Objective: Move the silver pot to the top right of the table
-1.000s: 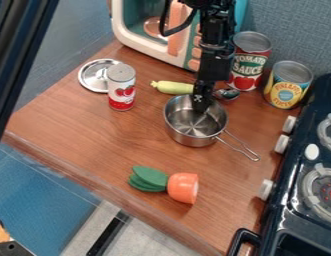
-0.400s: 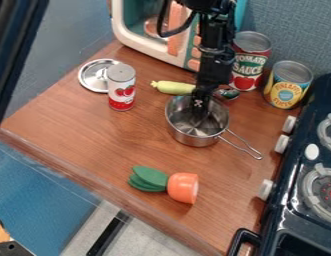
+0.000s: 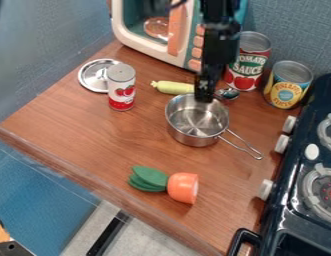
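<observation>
1. A silver lid [image 3: 91, 76] lies flat on the tabletop [image 3: 81, 120], well to the left of the tool.
2. A small white and red can [image 3: 121, 89] stands upright in front of the lid, also left of the tool.
3. A toy vegetable, orange with green leaves [image 3: 183, 188], lies well in front of the tool, a little to the left.
4. A yellow toy corn [image 3: 172, 87] lies just to the left of the tool.
5. A toy microwave [image 3: 147, 48] stands behind the tool, mostly to the left.
6. The silver pot [image 3: 198, 120] stands upright below and in front of the tool, its handle pointing to the front right.
7. The tool [image 3: 204, 97] hangs at the far rim of the pot; whether it is wide or narrow, I cannot tell.
8. A spoon-like metal thing [image 3: 229, 93] lies just to the right of the tool.
9. A red can [image 3: 246, 67] stands behind it, then a yellow can [image 3: 288, 87] farther right.
10. A toy stove [image 3: 298, 160] is well to the right.
</observation>
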You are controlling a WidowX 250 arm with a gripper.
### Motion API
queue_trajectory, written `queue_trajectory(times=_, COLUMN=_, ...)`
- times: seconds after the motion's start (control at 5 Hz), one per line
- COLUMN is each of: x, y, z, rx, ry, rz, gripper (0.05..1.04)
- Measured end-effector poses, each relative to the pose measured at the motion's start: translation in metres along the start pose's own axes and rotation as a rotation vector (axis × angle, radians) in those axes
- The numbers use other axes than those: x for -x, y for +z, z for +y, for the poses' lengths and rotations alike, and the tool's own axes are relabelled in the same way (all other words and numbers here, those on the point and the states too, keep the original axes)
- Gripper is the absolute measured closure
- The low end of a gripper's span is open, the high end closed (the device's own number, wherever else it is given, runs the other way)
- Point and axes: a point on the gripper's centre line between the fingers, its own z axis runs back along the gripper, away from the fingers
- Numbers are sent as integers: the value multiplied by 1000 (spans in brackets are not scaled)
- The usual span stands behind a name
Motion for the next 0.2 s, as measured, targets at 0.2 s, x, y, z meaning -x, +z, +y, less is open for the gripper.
queue_trajectory(times=0.2, x=-1, y=6, z=1, rx=-16, ry=-9, rz=-4, gripper=84)
